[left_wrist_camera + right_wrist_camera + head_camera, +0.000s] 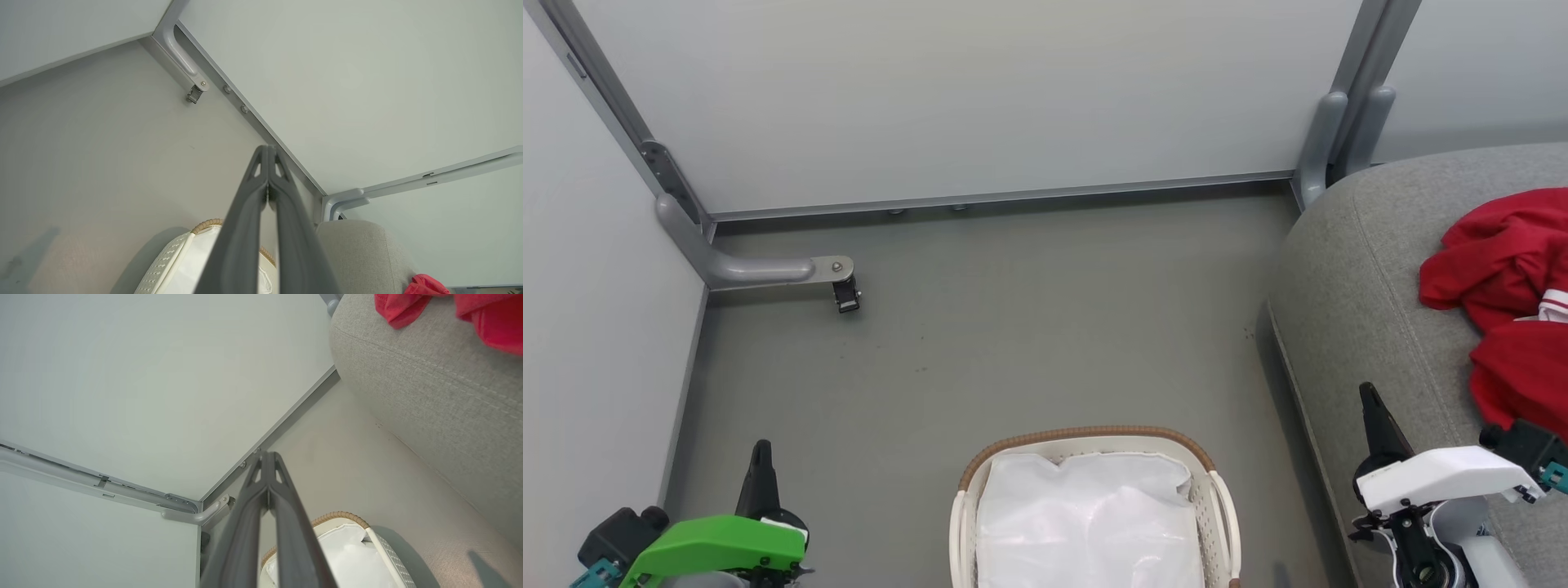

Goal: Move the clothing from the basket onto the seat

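Bright red clothing (1507, 306) with a white striped cuff lies bunched on the grey seat (1364, 294) at the right; it also shows as clothing (470, 314) on the seat (433, 388). The cream basket (1217, 506) with a brown woven rim stands on the floor at bottom centre, holding only a white plastic liner (1086, 523). My left gripper (761, 461) is shut and held up at lower left, its fingers (267, 155) pressed together. My right gripper (1368, 404) is shut at lower right beside the seat's front edge, with nothing held.
Pale partition walls with grey metal frames enclose the grey floor (1013, 327). A metal foot bracket with a black clip (845, 294) juts from the left corner. Grey posts (1331, 139) stand at the seat's far corner. A sliver of red clothing (425, 284) peeks past the seat.
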Available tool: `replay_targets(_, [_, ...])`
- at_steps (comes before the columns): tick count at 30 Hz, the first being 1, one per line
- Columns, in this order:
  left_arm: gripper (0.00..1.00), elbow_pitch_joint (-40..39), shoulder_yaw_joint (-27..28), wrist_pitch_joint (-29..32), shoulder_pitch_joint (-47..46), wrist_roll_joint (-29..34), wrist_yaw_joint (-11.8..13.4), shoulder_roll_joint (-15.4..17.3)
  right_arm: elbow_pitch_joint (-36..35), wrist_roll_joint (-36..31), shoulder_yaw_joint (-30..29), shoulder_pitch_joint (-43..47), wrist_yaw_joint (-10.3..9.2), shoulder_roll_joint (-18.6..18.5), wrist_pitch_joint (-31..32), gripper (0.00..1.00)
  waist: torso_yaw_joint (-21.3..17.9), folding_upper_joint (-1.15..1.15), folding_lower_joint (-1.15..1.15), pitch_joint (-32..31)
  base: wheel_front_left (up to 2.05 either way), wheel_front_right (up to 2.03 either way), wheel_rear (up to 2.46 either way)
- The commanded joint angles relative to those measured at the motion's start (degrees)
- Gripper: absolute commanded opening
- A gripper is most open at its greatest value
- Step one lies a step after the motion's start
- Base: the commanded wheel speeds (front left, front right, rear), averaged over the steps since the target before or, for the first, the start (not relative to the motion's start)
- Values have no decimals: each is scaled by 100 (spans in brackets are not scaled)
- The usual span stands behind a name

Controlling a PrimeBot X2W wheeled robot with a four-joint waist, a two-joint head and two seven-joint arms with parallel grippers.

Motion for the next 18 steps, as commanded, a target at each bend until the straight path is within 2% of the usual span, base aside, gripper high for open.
replay_targets(1, [0, -95, 42, 37, -160, -155, -43, 30, -90, 180, -37, 23, -3, -22, 40, 0, -2, 26, 0, -4, 0, 0, 0])
replay_targets(18, [0, -236, 151, 321, -232, -1133, -110, 36, -217, 1236, -157, 47, -4, 0, 321, 0, -27, 35, 0, -54, 0, 0, 0])
